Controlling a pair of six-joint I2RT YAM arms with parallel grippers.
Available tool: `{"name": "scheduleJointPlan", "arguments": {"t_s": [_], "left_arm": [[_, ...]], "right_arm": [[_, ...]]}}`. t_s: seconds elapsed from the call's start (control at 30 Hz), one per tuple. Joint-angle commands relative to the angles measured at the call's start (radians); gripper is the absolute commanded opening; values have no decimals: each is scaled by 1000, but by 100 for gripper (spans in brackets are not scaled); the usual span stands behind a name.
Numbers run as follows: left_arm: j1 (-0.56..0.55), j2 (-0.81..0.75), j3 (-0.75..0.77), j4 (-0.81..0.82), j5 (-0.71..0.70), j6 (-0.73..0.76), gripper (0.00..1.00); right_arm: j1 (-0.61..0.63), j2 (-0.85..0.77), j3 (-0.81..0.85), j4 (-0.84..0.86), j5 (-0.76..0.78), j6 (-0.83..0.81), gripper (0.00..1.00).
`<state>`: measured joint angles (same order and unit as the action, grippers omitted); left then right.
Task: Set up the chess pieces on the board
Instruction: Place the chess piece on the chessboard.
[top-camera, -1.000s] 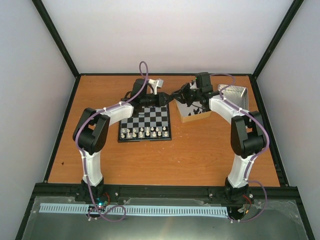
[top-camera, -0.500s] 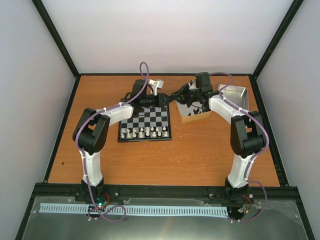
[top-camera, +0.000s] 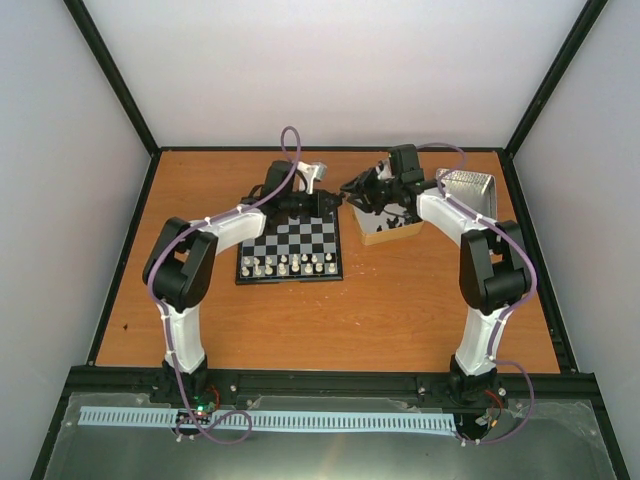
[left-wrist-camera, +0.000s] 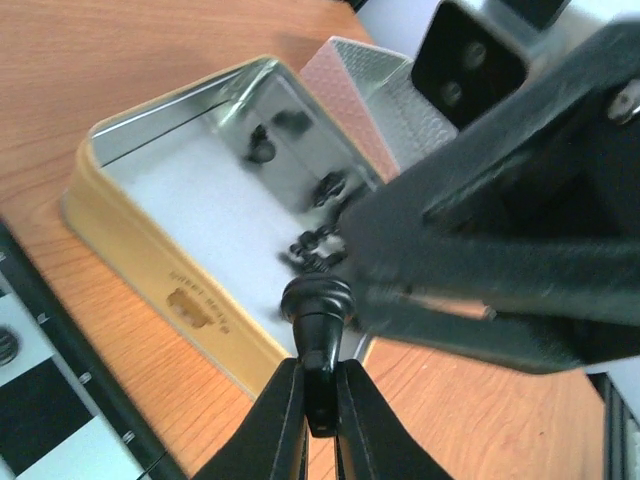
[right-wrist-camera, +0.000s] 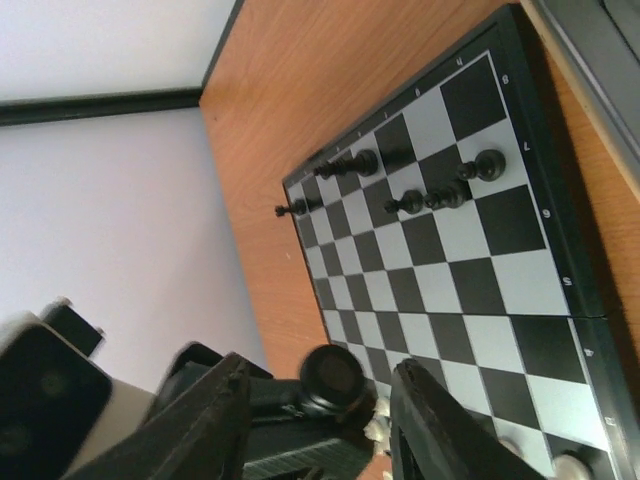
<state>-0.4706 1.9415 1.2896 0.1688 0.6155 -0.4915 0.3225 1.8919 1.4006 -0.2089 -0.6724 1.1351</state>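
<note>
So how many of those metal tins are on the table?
2: a gold-sided tin just right of the board, and a silvery tin behind it, farther right.

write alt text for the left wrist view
The left gripper is shut on a black chess piece. Behind it, a yellow tin holds more black pieces, with the blurred right arm looming over it.

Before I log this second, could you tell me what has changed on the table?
The left tool, shut on a black piece, barely moved. The right tool, open around that piece, stayed about in place as it opened to let go. The board, its white pieces and the tin stayed put.
</note>
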Motion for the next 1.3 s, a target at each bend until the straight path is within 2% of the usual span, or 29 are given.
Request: {"name": "scheduleJointPlan", "arguments": {"t_s": [0.0,0.1,0.3,0.4,0.57,0.77,1.1,1.27], "left_arm": [[2,-50,67,-203,-57,131,1],[5,-66,113,-408,-120,217,1],[43,-81,241,-864,-330,337,1],[95,-84,271,-1008,-409,343,1],[167,-63,284,-1079,-447,355,1],[184,101,436,-1163,-607,366,1],[214,323,746,-1238,-650,365,2],[224,363,775,-1258,-665,363,2]], "right_arm": [[5,28,77,-68,27,-66,44],[-4,30,123,-120,72,-114,51],[-19,17,180,-282,219,-250,52],[-19,8,186,-327,283,-285,51],[-19,9,181,-351,314,-305,51],[-20,10,173,-365,326,-312,50],[-21,-7,156,-385,358,-333,50],[-28,-2,162,-386,364,-339,50]]}}
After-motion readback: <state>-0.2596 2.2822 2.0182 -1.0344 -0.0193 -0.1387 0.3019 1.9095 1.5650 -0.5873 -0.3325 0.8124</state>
